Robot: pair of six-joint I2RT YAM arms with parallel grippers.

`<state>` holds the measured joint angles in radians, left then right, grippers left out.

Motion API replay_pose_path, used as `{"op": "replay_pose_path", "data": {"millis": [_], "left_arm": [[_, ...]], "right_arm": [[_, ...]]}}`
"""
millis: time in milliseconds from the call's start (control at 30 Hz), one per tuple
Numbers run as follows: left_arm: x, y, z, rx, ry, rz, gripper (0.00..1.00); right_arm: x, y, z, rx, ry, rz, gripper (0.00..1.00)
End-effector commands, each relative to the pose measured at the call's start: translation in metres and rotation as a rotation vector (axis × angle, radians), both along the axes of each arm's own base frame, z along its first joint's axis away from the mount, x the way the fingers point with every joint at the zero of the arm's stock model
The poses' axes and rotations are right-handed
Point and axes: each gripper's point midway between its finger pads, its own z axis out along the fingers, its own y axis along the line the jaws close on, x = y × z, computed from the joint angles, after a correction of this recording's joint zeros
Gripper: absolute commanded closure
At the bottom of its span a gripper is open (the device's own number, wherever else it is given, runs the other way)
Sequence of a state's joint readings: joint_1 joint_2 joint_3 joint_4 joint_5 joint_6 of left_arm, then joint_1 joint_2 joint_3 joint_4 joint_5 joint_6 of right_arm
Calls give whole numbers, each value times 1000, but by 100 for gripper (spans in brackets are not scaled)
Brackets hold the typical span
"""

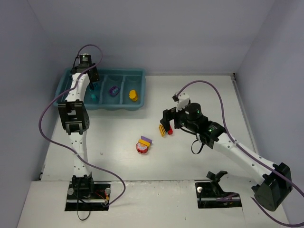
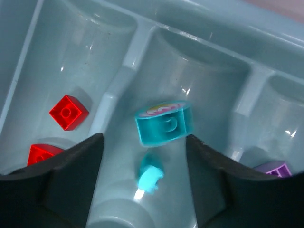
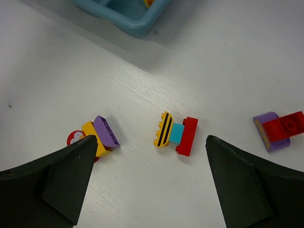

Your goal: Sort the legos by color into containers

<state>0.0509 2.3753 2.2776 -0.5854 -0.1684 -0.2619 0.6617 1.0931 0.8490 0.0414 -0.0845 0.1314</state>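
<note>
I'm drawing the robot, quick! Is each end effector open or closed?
Left end effector: open, holding nothing.
Right end effector: open, holding nothing.

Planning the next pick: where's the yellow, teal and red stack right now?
The stack lies on the table, right of centre in the top view, below the open right tool; a purple-topped pile lies to its left.

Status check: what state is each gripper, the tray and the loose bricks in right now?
tray, upright, partly filled.
left gripper, open over the tray.
right gripper, open above the table.
teal brick, unheld, blurred, under the left gripper.
yellow-teal-red stack, on its side on the table, ungripped.
purple-red pair, joined, on the table.
</note>
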Motion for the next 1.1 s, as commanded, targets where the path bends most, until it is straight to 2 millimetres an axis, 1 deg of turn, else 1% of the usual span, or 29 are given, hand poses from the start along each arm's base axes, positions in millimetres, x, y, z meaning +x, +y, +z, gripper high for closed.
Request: {"op": "replay_pose_path", "data": {"millis": [0,33,67,100,133,167,200,233,267,333,367,400,433,467,500,533,567,600,633,667,700,733,767,800,833,900,933,1033,1067], "left_arm": [[14,2,78,23,-192,-8,35],[13,3,78,26,-196,-7,33],[9,3,91,27,-222,-7,27],[9,2,98,32,-244,-11,25],[5,1,93,29,-231,-15,24],[-1,-1,110,27,-255,-20,24],[-5,-3,116,22,-259,-27,24],[-13,-8,112,10,-238,-31,24],[-23,-12,131,3,-264,-37,24],[-38,-27,137,-31,-253,-54,24],[-54,-34,145,-44,-253,-60,24],[-66,-37,143,-70,-230,-48,24],[-75,-63,144,-93,-219,-94,24],[-91,-71,161,-107,-244,-105,24],[-106,-80,142,-130,-194,-104,24],[-116,-91,141,-147,-186,-129,24],[-138,-109,138,-158,-174,-166,24],[-148,-118,138,-171,-171,-178,24],[-164,-126,152,-185,-203,-208,24],[-176,-142,148,-201,-188,-236,24],[-189,-147,134,-209,-150,-249,24],[-203,-153,145,-236,-173,-278,24],[-214,-160,142,-248,-160,-296,24],[-225,-162,133,-264,-138,-292,24],[-237,-163,144,-281,-168,-303,24],[-254,-168,136,-313,-148,-317,24],[-263,-169,145,-328,-173,-327,24],[-279,-169,147,-348,-175,-336,24],[-283,-168,147,-348,-167,-339,24]], "right_arm": [[11,3,-9,21,34,-61,6],[12,5,-14,15,48,-60,6],[12,6,-14,16,52,-60,7],[13,6,-17,16,61,-63,6],[14,7,-20,8,66,-67,7],[16,7,-19,7,65,-71,7],[17,6,-21,4,68,-81,7],[20,4,-23,0,75,-104,9],[22,2,-24,0,78,-118,9],[30,-6,-28,-4,91,-182,12],[33,-11,-29,8,103,-226,13],[36,-16,-33,13,116,-259,14],[42,-27,-37,19,131,-310,15],[45,-36,-42,33,157,-381,16],[49,-45,-45,35,170,-431,16],[53,-53,-49,34,181,-479,16],[60,-68,-50,33,182,-560,16],[68,-72,-47,37,174,-598,17],[69,-78,-51,20,187,-633,18],[74,-89,-51,18,190,-695,19],[83,-91,-50,20,195,-729,22],[87,-94,-52,21,203,-762,24],[92,-103,-55,20,220,-804,25],[97,-105,-65,22,250,-840,27],[105,-107,-62,36,253,-867,27],[113,-116,-79,28,306,-931,28],[118,-117,-79,28,319,-950,28],[125,-127,-99,-11,370,-1028,29],[130,-127,-97,-7,366,-1041,29]]}}
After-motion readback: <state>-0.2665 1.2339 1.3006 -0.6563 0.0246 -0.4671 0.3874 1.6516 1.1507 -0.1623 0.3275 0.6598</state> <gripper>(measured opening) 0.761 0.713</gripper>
